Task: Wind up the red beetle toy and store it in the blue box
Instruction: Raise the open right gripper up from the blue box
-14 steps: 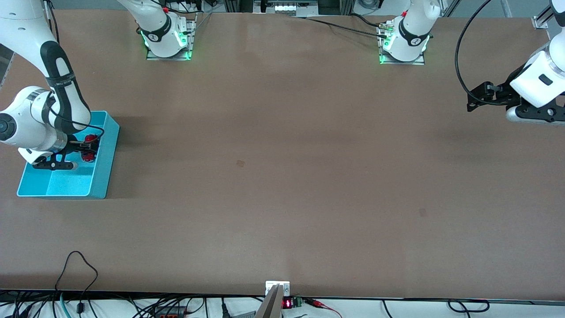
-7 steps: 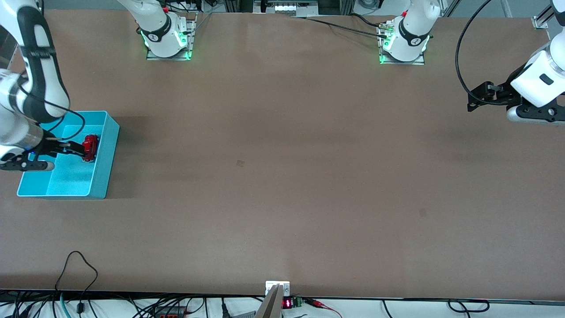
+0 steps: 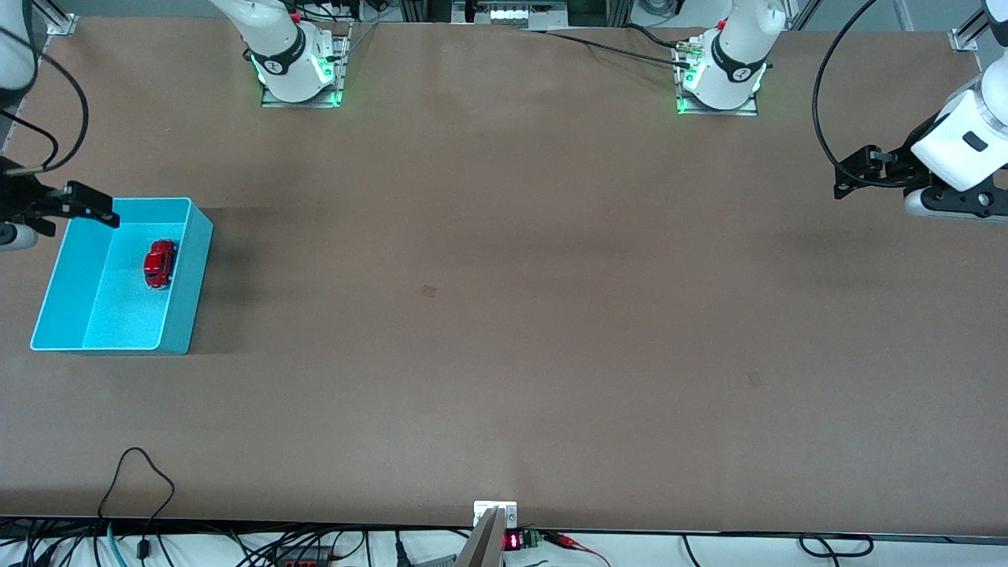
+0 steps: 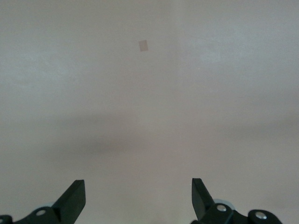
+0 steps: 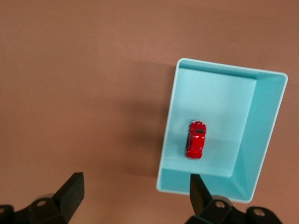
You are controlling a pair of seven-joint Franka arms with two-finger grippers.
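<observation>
Now one red beetle toy point(image 3: 159, 264) lies in one blue box point(image 3: 183, 315), both pincers, right point(image 3: 75, 206) and left point(image 4: 138, 198), spread empty.

red beetle toy point(image 3: 159, 264), light blue box point(image 3: 183, 315), brown table point(image 3: 504, 315)

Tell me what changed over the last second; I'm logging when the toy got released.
The right tool let go of the red beetle toy and rose out of the blue box, drawing away toward the right arm's end of the table; it now hangs open above the box's rim. The toy lies alone on the box floor, close to one long wall. The box and the waiting left tool, open, did not move.
</observation>
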